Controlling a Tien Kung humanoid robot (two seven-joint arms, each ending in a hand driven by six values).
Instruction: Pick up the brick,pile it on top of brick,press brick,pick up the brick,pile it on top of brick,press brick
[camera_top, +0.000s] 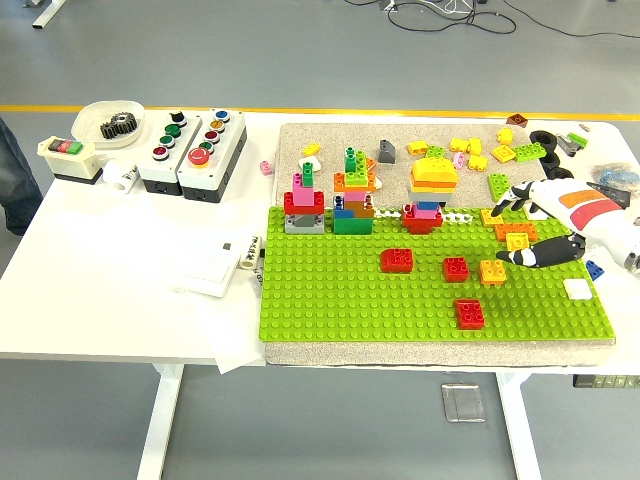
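The right hand (535, 225) comes in from the right edge and hangs low over the right part of the green studded baseplate (330, 300), its fingers spread around a cluster of orange and yellow bricks (515, 236) — whether any fingertip actually touches them I cannot tell from up here. It looks placed to pick one of those, since they sit loose and within its reach. An orange brick (492, 271) lies just beside the lower finger, and three red bricks (456, 268) sit apart on the plate, likely bases for stacking. Farther back stand finished little towers (353, 192), blocky, glossy plastic with round studs on top. The plate rests on a grainy beige mat (300, 145) — probably to stop it sliding when bricks get pressed. No left arm shows.
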